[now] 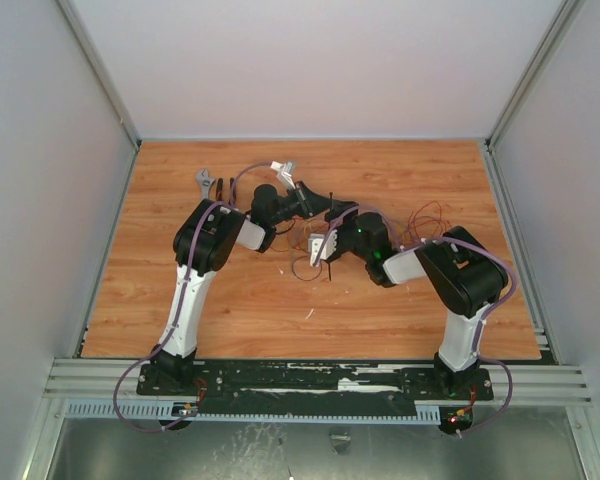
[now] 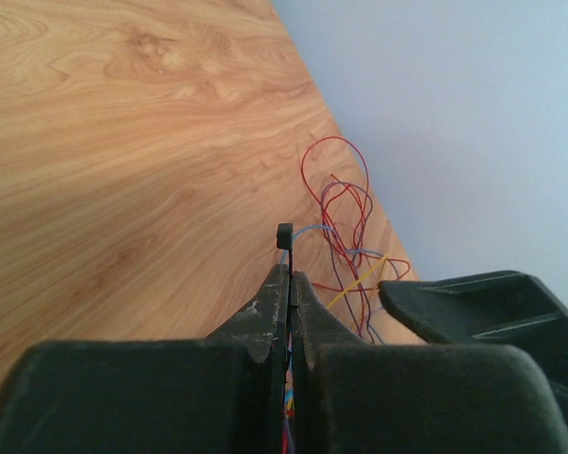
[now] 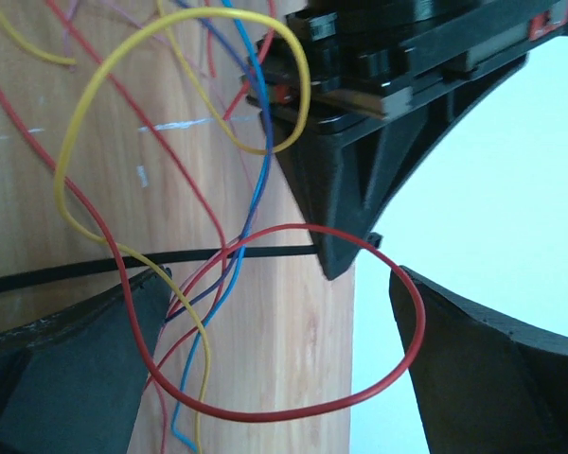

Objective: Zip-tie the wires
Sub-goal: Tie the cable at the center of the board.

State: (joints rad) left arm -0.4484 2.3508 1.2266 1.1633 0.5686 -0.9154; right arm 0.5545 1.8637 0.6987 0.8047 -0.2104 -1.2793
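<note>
One zip tie [image 3: 170, 257] was pinched between the shut fingers of the left gripper [image 2: 289, 284] above the middle of the table [image 1: 400, 320], its head poking just past the tips. The right gripper [image 3: 275, 350] had its jaws wide apart, and a red loop of the wires [image 3: 265, 416] showed in the gap. The wires formed one tangle of red, yellow, blue and purple strands from mid-table toward the right edge, too knotted to count, and what looked like one wrench [image 1: 205, 180] lay near the far left corner.
</note>
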